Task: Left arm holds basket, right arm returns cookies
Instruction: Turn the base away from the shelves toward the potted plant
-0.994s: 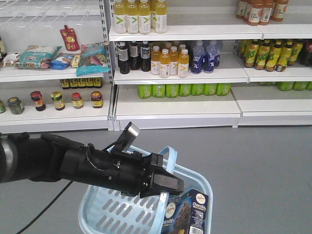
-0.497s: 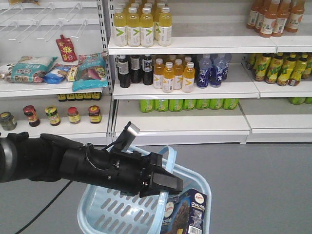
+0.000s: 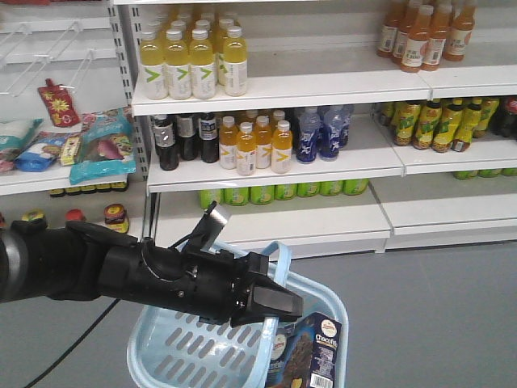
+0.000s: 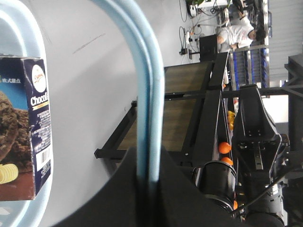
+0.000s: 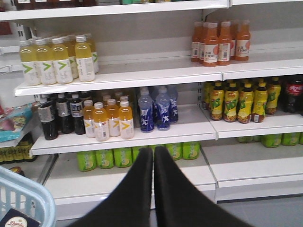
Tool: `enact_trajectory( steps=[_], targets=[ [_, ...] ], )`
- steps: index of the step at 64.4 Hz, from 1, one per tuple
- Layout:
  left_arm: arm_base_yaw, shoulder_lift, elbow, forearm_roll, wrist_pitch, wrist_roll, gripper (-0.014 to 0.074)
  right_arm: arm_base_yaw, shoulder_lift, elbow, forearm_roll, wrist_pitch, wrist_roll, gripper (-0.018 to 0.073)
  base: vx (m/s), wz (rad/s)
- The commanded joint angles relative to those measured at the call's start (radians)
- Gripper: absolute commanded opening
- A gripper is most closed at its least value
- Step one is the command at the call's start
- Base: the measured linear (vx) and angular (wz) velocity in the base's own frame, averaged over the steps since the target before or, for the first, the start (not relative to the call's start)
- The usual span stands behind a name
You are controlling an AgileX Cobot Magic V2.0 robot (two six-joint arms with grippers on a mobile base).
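The left gripper is clamped on the pale blue handle of the basket. In the left wrist view the loop is pinched tight between the black fingers. The left arm is stretched in from the left across the top of the basket, with its little black tab stuck up at an angle.

The cookies are found inside the basket, stood on end in its near right corner, with the chocolate cookie picture and the barcode label turned toward the front camera. Nothing is gripped on the box at all.

The right gripper is only caught in its own wrist view. Its two black fingers are pressed together with nothing between them, pointed at the white shelves. A corner of the basket is just seen at the lower left of that view.

Far behind, the shelves are stocked with yellow drink bottles, orange ones and green bottles low down. Grey floor is seen to the right of the basket.
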Motion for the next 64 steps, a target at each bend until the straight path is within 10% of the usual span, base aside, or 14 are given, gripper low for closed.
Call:
enact_trajectory(
  steps=[1,64],
  targets=[
    [-0.001,-0.055,-0.026,-0.074,0.070,0.009,-0.0006,0.001,-0.010,0.002,-0.004,-0.074,-0.006,-0.0009,0.22,-0.32],
    [-0.001,-0.055,-0.026,-0.074,0.070,0.009,-0.0006,0.001,-0.010,0.002,-0.004,-0.074,-0.006,-0.0009,0.18,-0.56]
  ],
)
